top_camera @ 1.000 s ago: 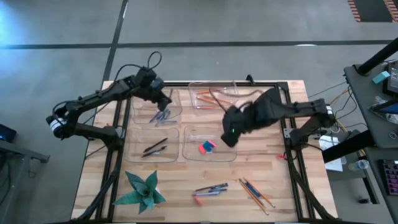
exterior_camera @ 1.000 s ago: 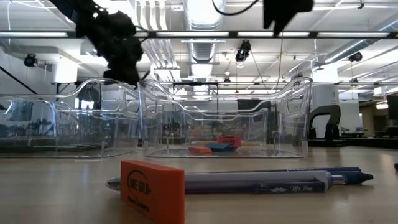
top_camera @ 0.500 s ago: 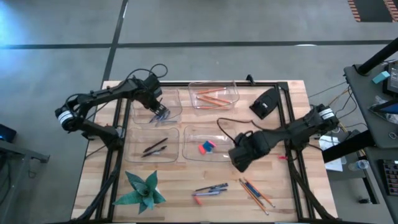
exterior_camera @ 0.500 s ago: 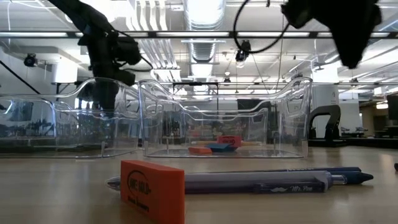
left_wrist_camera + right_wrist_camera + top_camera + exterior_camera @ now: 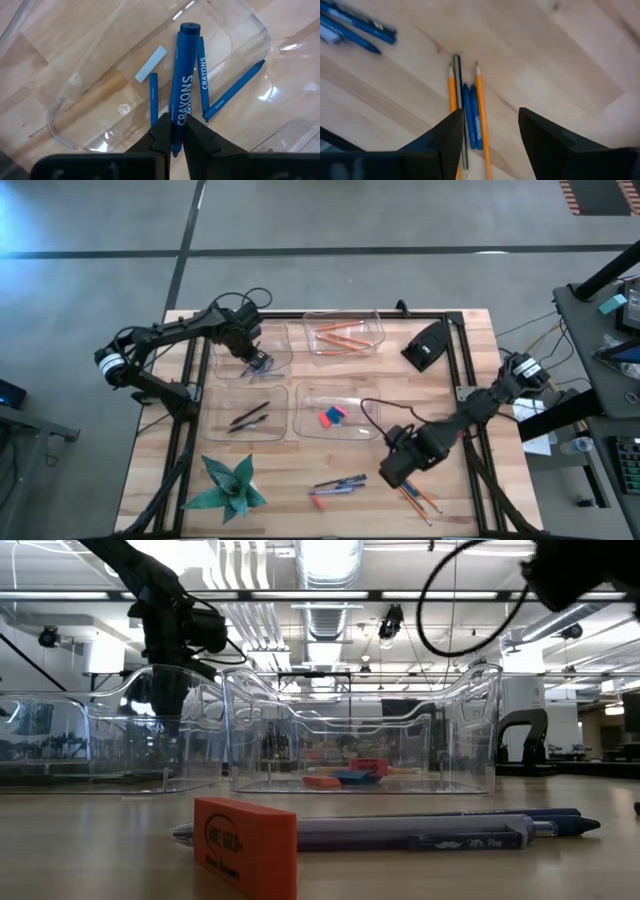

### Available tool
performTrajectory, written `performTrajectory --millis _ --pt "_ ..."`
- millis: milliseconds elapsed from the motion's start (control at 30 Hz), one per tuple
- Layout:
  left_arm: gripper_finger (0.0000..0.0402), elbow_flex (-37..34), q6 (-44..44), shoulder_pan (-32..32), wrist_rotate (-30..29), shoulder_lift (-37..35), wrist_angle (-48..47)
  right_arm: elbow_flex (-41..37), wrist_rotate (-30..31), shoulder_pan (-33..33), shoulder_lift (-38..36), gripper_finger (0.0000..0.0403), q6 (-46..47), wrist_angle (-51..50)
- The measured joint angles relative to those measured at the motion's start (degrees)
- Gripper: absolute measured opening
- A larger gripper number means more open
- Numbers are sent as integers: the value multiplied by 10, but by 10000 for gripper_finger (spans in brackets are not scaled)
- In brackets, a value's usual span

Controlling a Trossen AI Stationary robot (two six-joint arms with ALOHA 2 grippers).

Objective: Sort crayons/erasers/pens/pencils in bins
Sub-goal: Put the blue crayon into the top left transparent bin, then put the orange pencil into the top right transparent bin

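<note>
Sorting: four bins sit in a two-by-two block mid-table, with loose items along the near edge of the table (image 5: 470, 330).
Left gripper (image 5: 172, 131): fingers pinched on a blue crayon (image 5: 182, 85), held over the far-left bin (image 5: 285, 340), where more blue crayons (image 5: 206, 80) and a small pale eraser-like block (image 5: 151, 64) already lie.
Right gripper (image 5: 487, 131): fingers spread apart, holding nothing, poised above a tight bundle near the table's near-right corner.
Bundle: two orange pencils (image 5: 481, 107), a dark pen (image 5: 458, 95) and blue sticks (image 5: 471, 117), side by side and touching.
Other bins: pencils (image 5: 340, 335) in the far-right bin (image 5: 378, 320); pens (image 5: 248, 416) in the near-left bin (image 5: 280, 432); erasers (image 5: 332, 416) in the near-right bin (image 5: 305, 395).
Second loose group: blue pens (image 5: 440, 828) with an orange eraser (image 5: 245, 845), left of the bundle along the near edge.
Plant (image 5: 228, 485): green and leafy, near-left corner, not part of the sort.
Step in hand: likely the left arm releasing its crayon and the right arm picking from the bundle.
Doing it well, left: part the fingers low inside the bin walls so the crayon lands flat among the others.
Doing it well, right: centre on an outer pencil, not the middle, since a wide straddle would probably pinch neighbours too; descend squarely to avoid scattering them.
Risk: mixed items lifted together could end in the wrong bin.
</note>
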Motion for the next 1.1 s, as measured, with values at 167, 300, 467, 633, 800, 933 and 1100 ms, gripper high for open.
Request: performTrajectory --millis 167,300,467,633,800,933,1100 --pt "16 0 -17 -14 0 0 -21 -25 -42 38 0 180 63 11" --pt "16 -3 -19 -25 -2 0 -25 -42 -57 62 0 180 94 30" --pt "16 -17 -30 -26 -17 0 -21 -69 -67 77 0 180 121 72" --pt "16 -39 -43 -26 -17 0 -21 -91 -69 82 0 180 133 114" --pt "20 -41 -43 -26 -17 0 -20 -104 -68 82 0 180 123 158" --pt "38 -42 -43 -26 -17 0 -20 -107 -68 82 0 180 113 161" --pt "60 -42 -45 -26 -17 0 -17 -107 -67 82 0 180 113 161"
